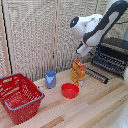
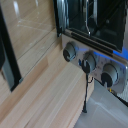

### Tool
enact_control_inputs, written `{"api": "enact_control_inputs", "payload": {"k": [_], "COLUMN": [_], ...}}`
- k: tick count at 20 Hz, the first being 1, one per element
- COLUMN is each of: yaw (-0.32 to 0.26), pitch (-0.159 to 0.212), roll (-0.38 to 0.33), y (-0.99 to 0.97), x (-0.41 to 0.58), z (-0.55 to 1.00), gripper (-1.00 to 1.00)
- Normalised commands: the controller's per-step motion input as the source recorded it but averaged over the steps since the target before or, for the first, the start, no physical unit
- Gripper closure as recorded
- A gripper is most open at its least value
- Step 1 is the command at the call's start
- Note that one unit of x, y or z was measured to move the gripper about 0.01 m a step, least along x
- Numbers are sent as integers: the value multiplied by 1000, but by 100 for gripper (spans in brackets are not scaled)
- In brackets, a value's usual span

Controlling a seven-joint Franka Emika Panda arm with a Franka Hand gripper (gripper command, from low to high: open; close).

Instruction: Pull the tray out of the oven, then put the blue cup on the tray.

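On a pale wooden surface (image 1: 95,107), in front of a folding screen of woven panels (image 1: 35,35), the white-and-black Panda arm (image 1: 97,25) reaches in from the upper part of the exterior view's right. Its hand (image 1: 83,49) hangs in the air above the orange carton and just beside the oven's front; it is small and blurred, so I cannot tell whether its fingers are spread or closed, and nothing is visibly held in it.

The oven (image 1: 112,52), black with silvery trim, stands at the exterior view's right edge. The tray (image 1: 107,62), a dark rack of thin parallel bars, shows at the oven's mouth, sloping down toward the surface. Just in front of it a second dark barred piece (image 1: 97,75) lies close to the wood.

The blue cup (image 1: 50,79) stands upright on the surface, well apart from the oven, between the red mesh basket (image 1: 19,97) at the exterior view's left and the orange carton (image 1: 78,72). The carton stands upright, near the oven's front. A red bowl (image 1: 70,90) sits just in front of the carton, toward the camera, and near the cup.

The wrist view looks close at the oven's front: the dark open mouth (image 2: 97,20), a silvery strip beneath it, and three round knobs (image 2: 88,62) in a row, with the wooden surface alongside. No fingertips appear in this view.
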Motion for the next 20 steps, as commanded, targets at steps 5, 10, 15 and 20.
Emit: {"api": "enact_control_inputs", "payload": {"k": [5,10,15,20], "yaw": [3,26,68,87], "pitch": [100,129,49,-3], "roll": [-244,-260,-181,-79], "y": [-315,-192,-366,-629], "x": [369,278,12,-265], "z": [-326,-386,-232,17], "gripper": [-100,-100,-100,-100]}}
